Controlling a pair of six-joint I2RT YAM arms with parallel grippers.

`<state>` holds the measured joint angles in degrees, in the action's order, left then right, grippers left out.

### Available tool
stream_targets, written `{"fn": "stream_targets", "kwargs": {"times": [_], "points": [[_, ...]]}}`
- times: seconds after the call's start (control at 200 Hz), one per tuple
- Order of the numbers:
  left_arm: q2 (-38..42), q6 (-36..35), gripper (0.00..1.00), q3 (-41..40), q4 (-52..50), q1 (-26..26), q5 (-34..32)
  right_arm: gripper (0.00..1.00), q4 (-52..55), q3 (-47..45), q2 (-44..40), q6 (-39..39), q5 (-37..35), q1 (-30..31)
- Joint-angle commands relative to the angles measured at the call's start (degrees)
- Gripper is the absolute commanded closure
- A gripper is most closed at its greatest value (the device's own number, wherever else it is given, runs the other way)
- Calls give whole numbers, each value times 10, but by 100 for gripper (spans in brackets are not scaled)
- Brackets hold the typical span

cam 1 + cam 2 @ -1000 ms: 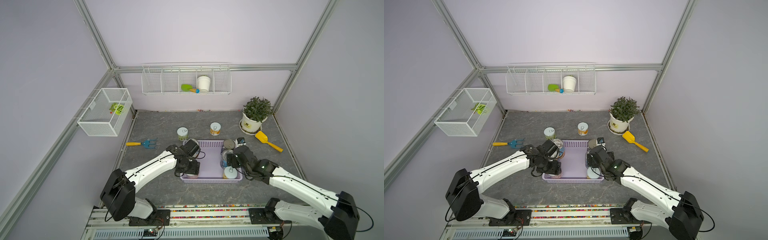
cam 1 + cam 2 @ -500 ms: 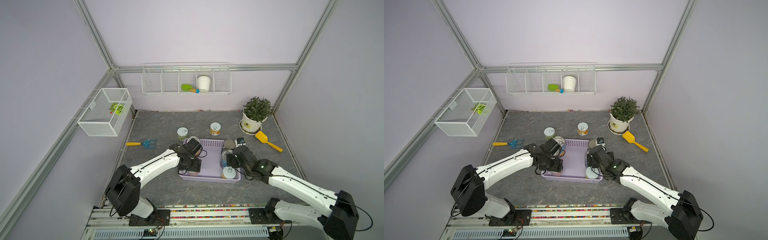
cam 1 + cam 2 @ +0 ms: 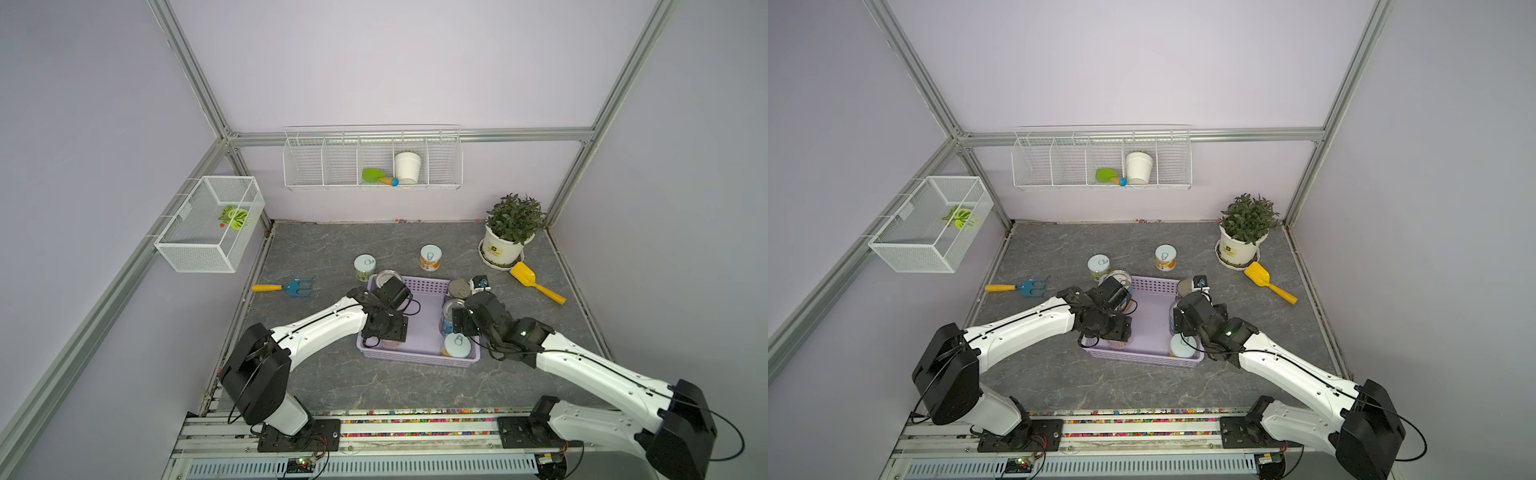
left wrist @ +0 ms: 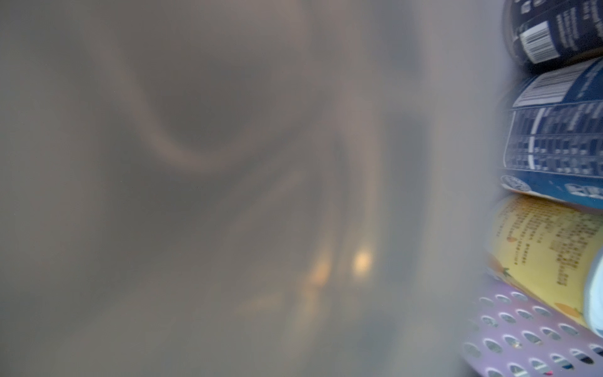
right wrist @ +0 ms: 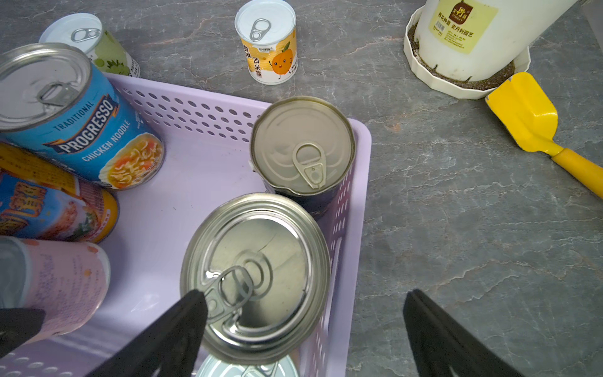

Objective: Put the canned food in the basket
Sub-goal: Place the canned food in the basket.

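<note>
Blue can [image 5: 81, 130] reads "TRADITIONAL PROGRESSO CHICKEN NOODLE", in lavender basket [image 5: 202, 107]; yellow-label can [image 5: 266, 42] & green-label can [image 5: 88, 36] outside on table [image 5: 456, 196]; R gripper [image 5: 305, 293] wide open above silver-lid can [image 5: 261, 261], L gripper [image 3: 385, 334] can't tell.

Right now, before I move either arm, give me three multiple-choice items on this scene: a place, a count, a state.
1. Where is the yellow shovel? A in the wall rack; B on the table beside the potted plant; C in the wire cage.
2. How many cans stand outside the basket? A none; B two; C five.
3. How is the right pincer? A open; B shut on a can; C shut on the shovel.
Key: 1 B, blade by the plant's saucer. 2 B, green-label can and yellow-label can, behind it. 3 A, fingers wide apart.
</note>
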<state>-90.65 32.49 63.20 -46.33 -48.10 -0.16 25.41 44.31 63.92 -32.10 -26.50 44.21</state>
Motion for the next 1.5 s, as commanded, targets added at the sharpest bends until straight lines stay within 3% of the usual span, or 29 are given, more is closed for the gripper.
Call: {"fn": "stream_targets", "kwargs": {"times": [0.0,0.405,0.8,1.02,1.125,1.205,1.495], "points": [[-53,-1,20,-33,-51,2,35,2,-2,5,3,-3,-7,-3],[-52,8,18,-32,-58,3,29,2,-1,8,9,-2,-7,-3],[-5,34,20,-18,-168,-2,-15,2,-2,7,6,-4,0,-2],[-40,47,19,-21,-197,-5,-29,2,-3,6,2,-5,5,-3],[-51,53,16,-16,-205,-5,-43,1,-3,5,1,-5,3,-3],[-44,60,0,-15,-206,-5,-49,2,-2,6,0,-4,1,-3],[-17,60,0,-9,-208,-4,-53,1,0,9,4,-3,-6,-3]]}}
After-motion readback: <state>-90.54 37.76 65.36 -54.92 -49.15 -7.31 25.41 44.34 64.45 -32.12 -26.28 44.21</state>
